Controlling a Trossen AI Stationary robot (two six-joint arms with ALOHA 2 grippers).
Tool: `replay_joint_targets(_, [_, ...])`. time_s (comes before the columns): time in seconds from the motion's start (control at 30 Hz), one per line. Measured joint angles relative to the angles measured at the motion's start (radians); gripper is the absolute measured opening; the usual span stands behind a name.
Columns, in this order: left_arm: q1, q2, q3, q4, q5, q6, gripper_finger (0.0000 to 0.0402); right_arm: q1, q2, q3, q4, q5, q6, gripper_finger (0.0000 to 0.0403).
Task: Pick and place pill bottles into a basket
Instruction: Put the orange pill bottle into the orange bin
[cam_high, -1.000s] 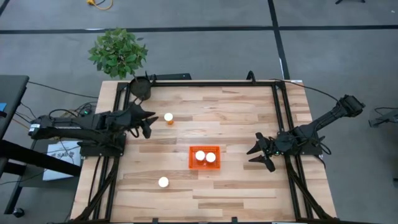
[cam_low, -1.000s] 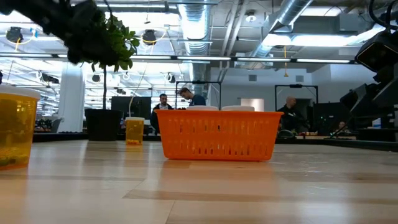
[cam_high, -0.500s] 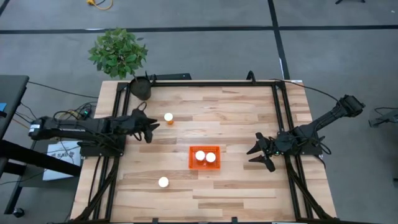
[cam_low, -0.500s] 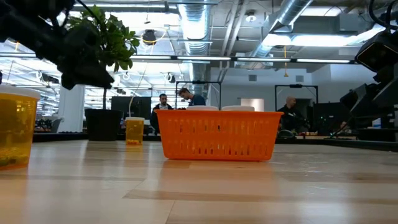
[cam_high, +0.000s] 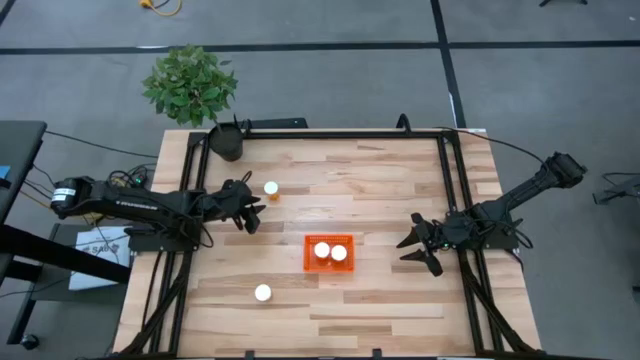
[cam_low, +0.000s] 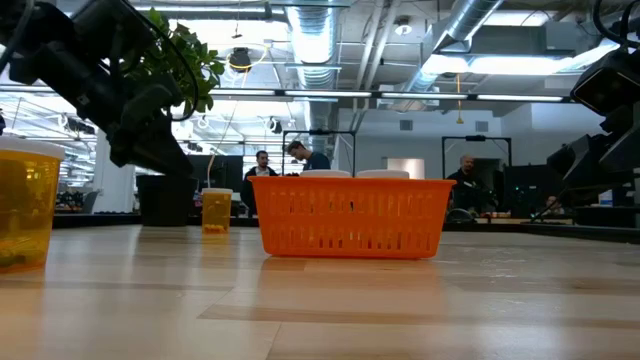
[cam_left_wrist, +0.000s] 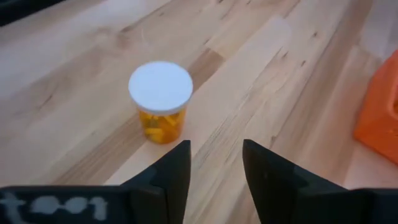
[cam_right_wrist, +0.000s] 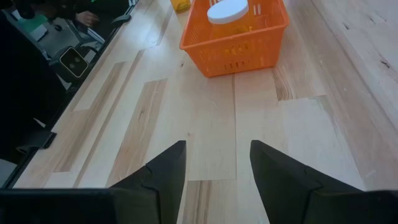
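Two pill bottles stand loose on the table on their bases: one toward the far left (cam_high: 271, 189) and one near the front (cam_high: 263, 293). Two more stand in the orange basket (cam_high: 330, 253), showing their white caps (cam_high: 322, 250). My left gripper (cam_high: 251, 217) is open and empty, just short of the far-left bottle, which stands a little ahead of the fingers in the left wrist view (cam_left_wrist: 160, 99). My right gripper (cam_high: 417, 251) is open and empty at the table's right, pointing at the basket (cam_right_wrist: 236, 37).
A dark round plant pot (cam_high: 228, 141) with a green plant (cam_high: 190, 84) stands at the far left corner. Black frame rails run along the table's left, right and far edges. In the low view, people show in the room behind the table.
My left gripper has moved toward the table's right edge and a little toward the near edge, coming lower and closer to the far-left bottle. The bottles, the basket and my right arm have kept still.
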Motion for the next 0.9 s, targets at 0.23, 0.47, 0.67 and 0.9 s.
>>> replay_joint_targets(0.23, [0.067, 0.136, 0.0, 0.109, 0.006, -0.011, 0.0195, 0.0, 0.0, 0.0, 0.0, 0.0, 0.0, 0.0171])
replay_joint_targets(0.47, [0.092, 0.279, -0.001, 0.285, 0.025, -0.007, 0.0237, 0.0, 0.0, 0.0, 0.0, 0.0, 0.0, 0.0171])
replay_joint_targets(0.67, [0.093, 0.42, -0.001, 0.422, 0.012, -0.029, 0.024, 0.0, 0.0, 0.0, 0.0, 0.0, 0.0, 0.0171])
replay_joint_targets(0.9, [0.093, 0.521, -0.001, 0.55, -0.031, -0.038, 0.024, 0.0, 0.0, 0.0, 0.0, 0.0, 0.0, 0.0171])
